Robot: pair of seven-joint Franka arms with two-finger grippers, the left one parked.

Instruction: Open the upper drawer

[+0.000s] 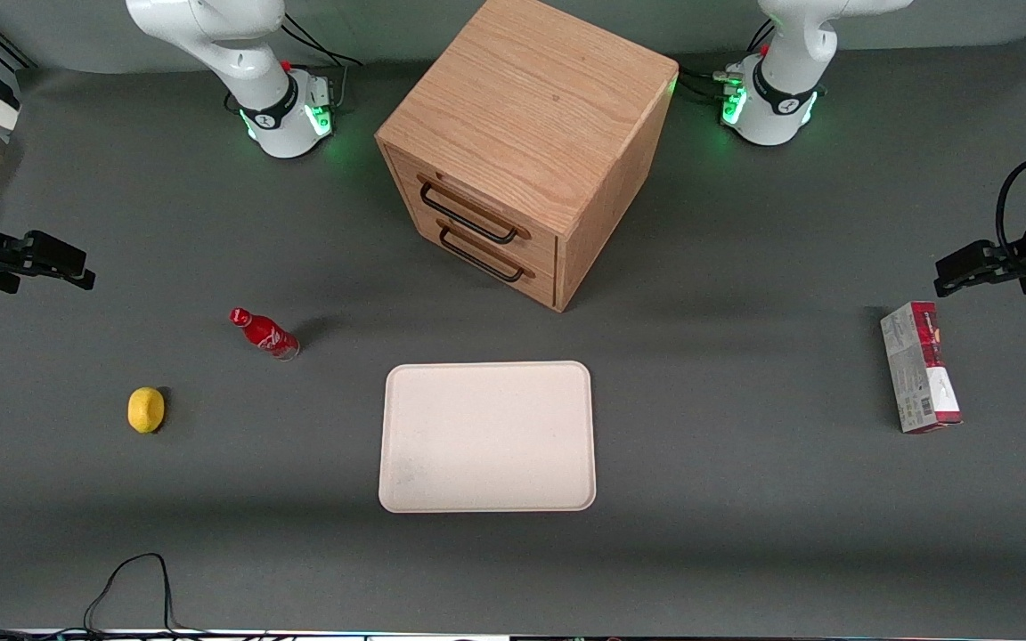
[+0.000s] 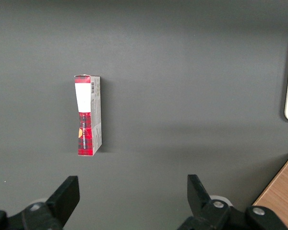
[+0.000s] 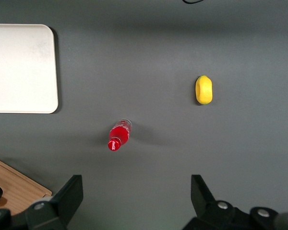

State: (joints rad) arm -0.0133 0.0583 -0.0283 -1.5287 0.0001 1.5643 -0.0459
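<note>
Upper drawer [image 1: 468, 206] was the topmost of two light-oak fronts on the cube-shaped wooden cabinet [image 1: 531, 107], approx. mid-table. Front was flush w/ the cabinet face, i.e. shut. Its thin black bar handle [image 1: 467, 216] ran lengthwise along the front, parallel to the handle of the lower drawer [image 1: 488, 258] just beneath. Drawer face was turned obliquely toward the front camera and the working arm's end of the table [image 1: 210, 534].

Gripper [image 1: 57, 258] hung at the working arm's end, well apart from the cabinet, fingers [image 3: 69, 196] spread apart, nothing between them.

Between fingers and cabinet, on the table: red bottle [image 1: 265, 334], on its side, w/ cap; yellow lemon-shaped item [image 1: 146, 409], nearer the camera than the bottle. Neither stood directly in front of the drawer. Cream rectangular tray [image 1: 488, 436], rounded corners, lay flat, nearer the camera than the cabinet. Red-and-grey carton [image 1: 920, 367] lay toward the parked arm's end. Table surface was matte dark grey.
</note>
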